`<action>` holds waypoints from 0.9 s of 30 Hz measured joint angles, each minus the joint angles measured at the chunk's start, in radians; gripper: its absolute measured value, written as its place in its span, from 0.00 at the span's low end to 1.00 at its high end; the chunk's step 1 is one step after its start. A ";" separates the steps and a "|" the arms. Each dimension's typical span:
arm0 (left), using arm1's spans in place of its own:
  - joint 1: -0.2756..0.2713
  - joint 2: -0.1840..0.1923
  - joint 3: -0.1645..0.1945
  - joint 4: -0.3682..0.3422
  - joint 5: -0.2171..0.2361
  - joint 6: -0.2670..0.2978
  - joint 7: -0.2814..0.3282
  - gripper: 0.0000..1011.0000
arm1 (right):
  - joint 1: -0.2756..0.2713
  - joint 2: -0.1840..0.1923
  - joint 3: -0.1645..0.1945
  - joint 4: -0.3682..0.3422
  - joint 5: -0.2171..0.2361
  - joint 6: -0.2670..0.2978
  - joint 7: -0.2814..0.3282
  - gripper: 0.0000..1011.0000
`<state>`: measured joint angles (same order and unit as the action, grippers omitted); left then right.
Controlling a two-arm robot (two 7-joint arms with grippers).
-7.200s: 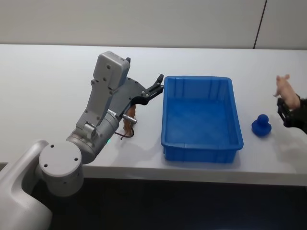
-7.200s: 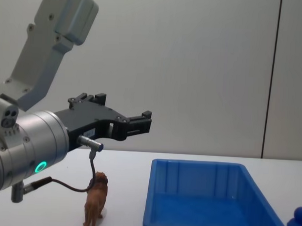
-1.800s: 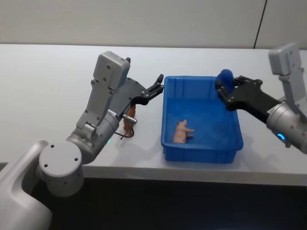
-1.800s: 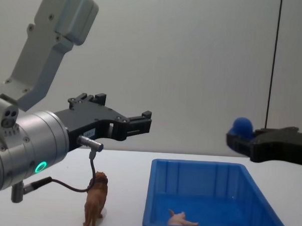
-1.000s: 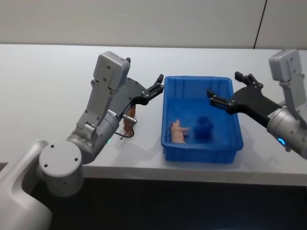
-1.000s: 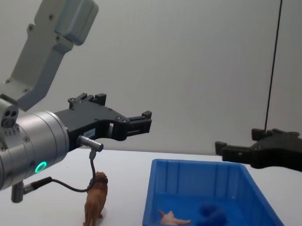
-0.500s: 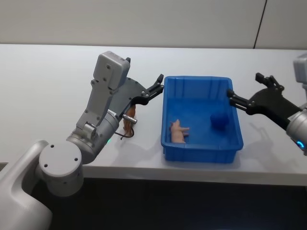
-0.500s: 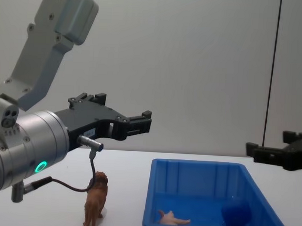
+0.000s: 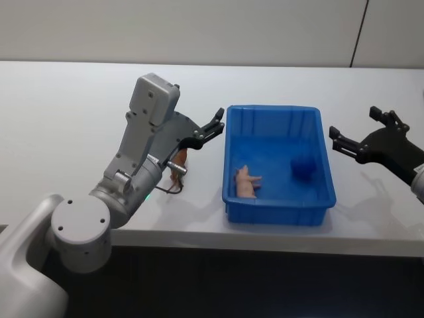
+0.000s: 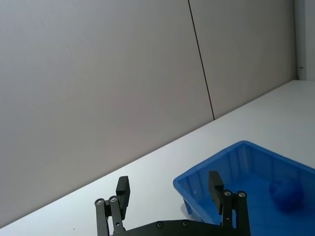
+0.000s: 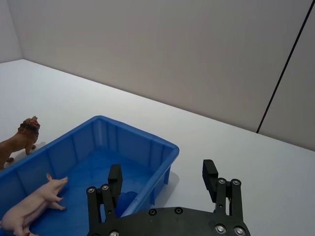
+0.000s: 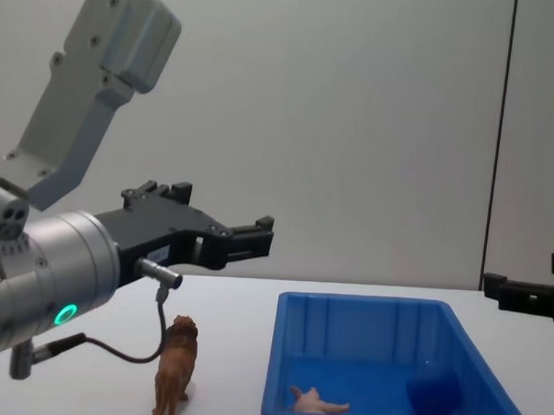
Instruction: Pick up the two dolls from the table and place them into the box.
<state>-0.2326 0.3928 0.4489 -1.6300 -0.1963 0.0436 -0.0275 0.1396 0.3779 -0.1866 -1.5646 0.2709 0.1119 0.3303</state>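
Looking done-ish: pink figure (image 9: 246,182) and blue figure (image 9: 302,166) lie inside the box (image 9: 278,213), mid-frame. Right gripper (image 9: 355,127) at right edge and left gripper (image 9: 215,124) by the box's upper-left corner both hang spread, empty. Risk, I'd guess: left arm (image 9: 142,142) dropping and toppling the lion (image 12: 175,364) beneath it.

The head view looks steeply down on the box (image 9: 278,207) from above its near wall. The chest view faces it low across the tabletop (image 12: 225,352), close up. The wrist views look out over the left gripper (image 10: 168,182) and the right gripper (image 11: 162,169) toward the box, which all four share.
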 joint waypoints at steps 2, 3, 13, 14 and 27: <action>0.002 0.004 -0.002 -0.002 0.000 0.009 -0.004 0.99 | -0.002 0.003 0.002 0.000 0.002 0.000 -0.001 0.99; 0.003 0.007 -0.004 -0.003 0.000 0.012 -0.006 0.99 | -0.003 0.003 0.002 -0.001 0.003 0.000 -0.001 0.99; 0.027 0.033 -0.019 0.001 -0.018 0.061 -0.013 0.99 | -0.009 0.010 0.007 -0.002 0.007 -0.001 -0.004 0.99; 0.028 0.035 -0.020 0.005 -0.022 0.063 -0.013 0.99 | -0.009 0.011 0.007 -0.002 0.008 -0.002 -0.004 0.99; 0.021 0.023 -0.030 0.120 -0.079 0.066 -0.040 0.99 | -0.012 0.013 0.010 -0.003 0.010 -0.002 -0.006 0.99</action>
<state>-0.2117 0.4158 0.4187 -1.5101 -0.2757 0.1091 -0.0677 0.1279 0.3914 -0.1770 -1.5675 0.2809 0.1102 0.3248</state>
